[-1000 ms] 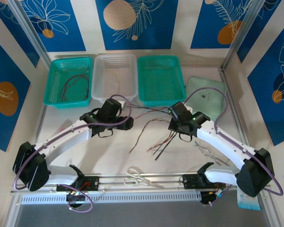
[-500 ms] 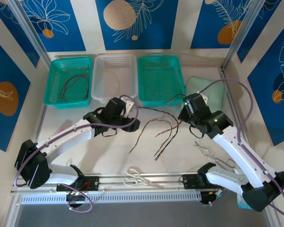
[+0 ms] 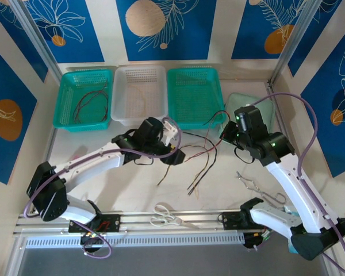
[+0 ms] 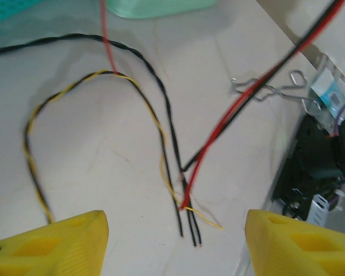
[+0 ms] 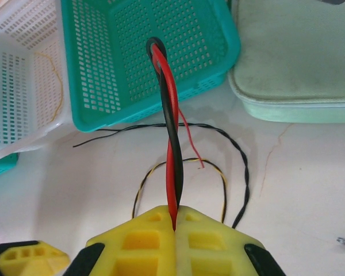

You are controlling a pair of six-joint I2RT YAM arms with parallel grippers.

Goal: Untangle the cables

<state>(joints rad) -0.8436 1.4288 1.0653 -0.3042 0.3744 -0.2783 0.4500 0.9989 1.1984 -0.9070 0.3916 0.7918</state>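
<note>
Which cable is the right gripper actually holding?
The red-and-black twisted pair, pinched in the shut right gripper. The yellow-black pair and all-black pair lie loose on the table.

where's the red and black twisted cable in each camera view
top external: the red-and-black cable arcs from the right gripper over the teal basket's near edge.
left wrist: a diagonal from the top right corner to lower centre.
right wrist: centre, rising from the shut right gripper.
shared landmark: the yellow-and-black cable loop.
</note>
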